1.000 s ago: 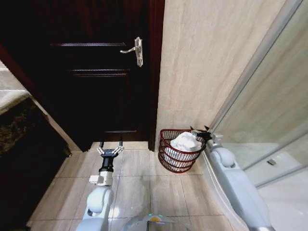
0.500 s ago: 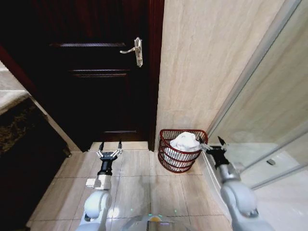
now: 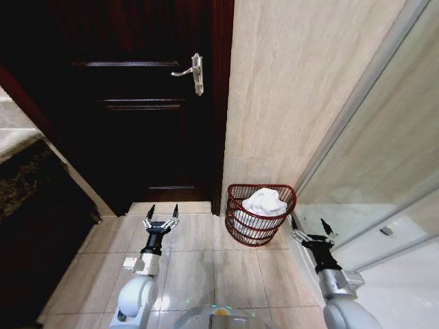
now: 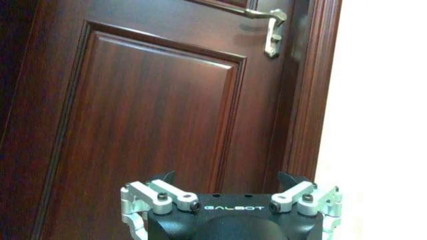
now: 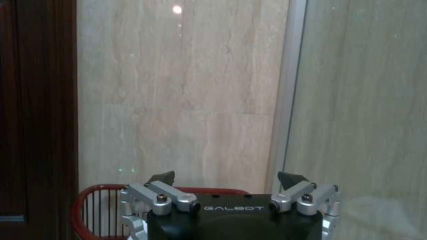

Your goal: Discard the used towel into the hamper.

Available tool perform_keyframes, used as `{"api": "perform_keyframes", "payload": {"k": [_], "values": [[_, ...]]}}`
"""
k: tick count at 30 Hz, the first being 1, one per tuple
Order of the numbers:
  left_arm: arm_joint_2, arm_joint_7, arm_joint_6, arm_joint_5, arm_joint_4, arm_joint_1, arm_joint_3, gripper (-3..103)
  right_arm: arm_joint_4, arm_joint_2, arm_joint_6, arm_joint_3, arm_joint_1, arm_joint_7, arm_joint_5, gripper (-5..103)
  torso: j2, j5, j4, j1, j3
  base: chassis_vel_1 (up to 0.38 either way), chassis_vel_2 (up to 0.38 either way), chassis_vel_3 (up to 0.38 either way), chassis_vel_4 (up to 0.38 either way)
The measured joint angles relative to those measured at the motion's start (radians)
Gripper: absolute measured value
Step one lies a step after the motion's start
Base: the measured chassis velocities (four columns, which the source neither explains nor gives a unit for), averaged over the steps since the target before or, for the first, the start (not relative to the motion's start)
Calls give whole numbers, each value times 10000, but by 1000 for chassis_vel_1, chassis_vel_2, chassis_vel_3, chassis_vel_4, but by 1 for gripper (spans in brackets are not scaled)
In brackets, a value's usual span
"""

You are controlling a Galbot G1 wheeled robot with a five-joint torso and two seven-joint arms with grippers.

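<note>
The hamper (image 3: 236,226), a dark red wire basket, stands on the floor in the corner between the door frame and the tiled wall. A crumpled white towel (image 3: 264,202) lies inside it, heaped above the rim. My right gripper (image 3: 309,225) hangs open and empty to the right of the hamper, a little nearer me and apart from it. In the right wrist view the hamper's red rim (image 5: 100,192) shows just past the right gripper (image 5: 227,177). My left gripper (image 3: 162,210) is open and empty over the floor tiles left of the hamper, facing the door.
A dark wooden door (image 3: 137,103) with a metal lever handle (image 3: 193,70) fills the back left; the handle (image 4: 270,25) is seen in the left wrist view too. A glass shower partition (image 3: 384,171) runs along the right. A dark counter (image 3: 27,185) stands at the left.
My right gripper has pulled back from the hamper's rim toward me and down to the right. The towel stays in the hamper. The left arm has shifted only slightly.
</note>
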Motion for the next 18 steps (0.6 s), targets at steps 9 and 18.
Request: {"api": "perform_keyframes", "payload": {"k": [9, 18], "values": [[-73, -12, -67, 264, -1, -93, 3, 100, -183, -168, 226, -178, 63, -16, 80, 100, -1, -1, 1, 1, 1, 11, -12, -15, 17], [-157, 44, -478, 398, -3, 321, -71, 100, -480, -266, 526, -305, -54, -23, 273, 100, -2, 0, 0, 0, 0, 83, -83, -76, 82]]}}
